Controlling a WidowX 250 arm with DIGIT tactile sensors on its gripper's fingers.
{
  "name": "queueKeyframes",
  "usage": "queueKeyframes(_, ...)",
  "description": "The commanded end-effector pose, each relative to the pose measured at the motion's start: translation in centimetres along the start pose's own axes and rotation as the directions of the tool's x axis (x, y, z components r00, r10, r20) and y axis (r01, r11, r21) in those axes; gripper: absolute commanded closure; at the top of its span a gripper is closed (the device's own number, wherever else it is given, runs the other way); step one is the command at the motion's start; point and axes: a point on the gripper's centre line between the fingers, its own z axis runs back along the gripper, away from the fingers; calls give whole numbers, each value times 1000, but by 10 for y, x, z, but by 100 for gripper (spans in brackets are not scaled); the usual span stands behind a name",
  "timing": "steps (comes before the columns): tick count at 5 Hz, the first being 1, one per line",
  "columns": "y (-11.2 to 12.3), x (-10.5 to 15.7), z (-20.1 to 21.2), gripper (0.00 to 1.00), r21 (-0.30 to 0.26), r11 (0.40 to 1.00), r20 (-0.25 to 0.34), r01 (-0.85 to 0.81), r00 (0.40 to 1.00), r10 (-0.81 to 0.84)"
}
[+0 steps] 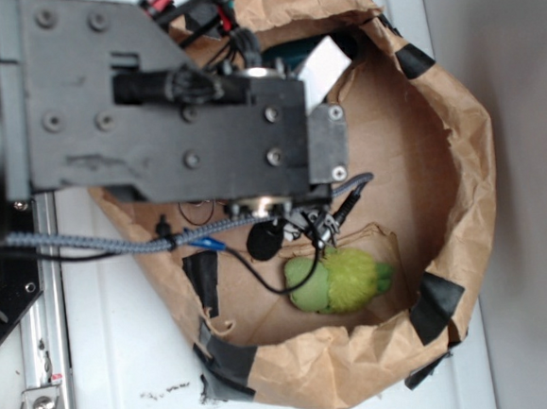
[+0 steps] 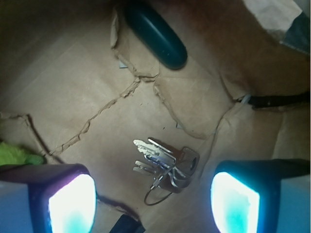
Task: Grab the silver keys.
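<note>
Silver keys lie on paper bag floor, btwn the spread-apart pads of end effector, untouched. Exterior view: arm hides keys; plush partly visible.

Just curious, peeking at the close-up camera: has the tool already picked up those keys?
No, the keys lie flat on the brown paper, untouched between the open tool fingers.

The silver keys shine metallic grey on plain brown paper. The plush toy is bright lime green. A dark teal case lies above. Black tape patches mark the brown bag rim. The hand's fingertips glow cyan-white.
</note>
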Motion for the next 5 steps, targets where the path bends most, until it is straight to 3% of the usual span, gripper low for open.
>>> queueKeyframes(1, 7, 5, 7, 0, -24, 1000, 22, -18, 1000, 18)
queueKeyframes(3, 7, 5, 7, 0, -24, 1000, 22, -18, 1000, 18)
queueKeyframes(4, -14, 10, -9, 0, 35, 999, 24, -30, 999, 29)
queueKeyframes(5, -23, 4, -14, 0, 20, 996, 32, -85, 996, 84)
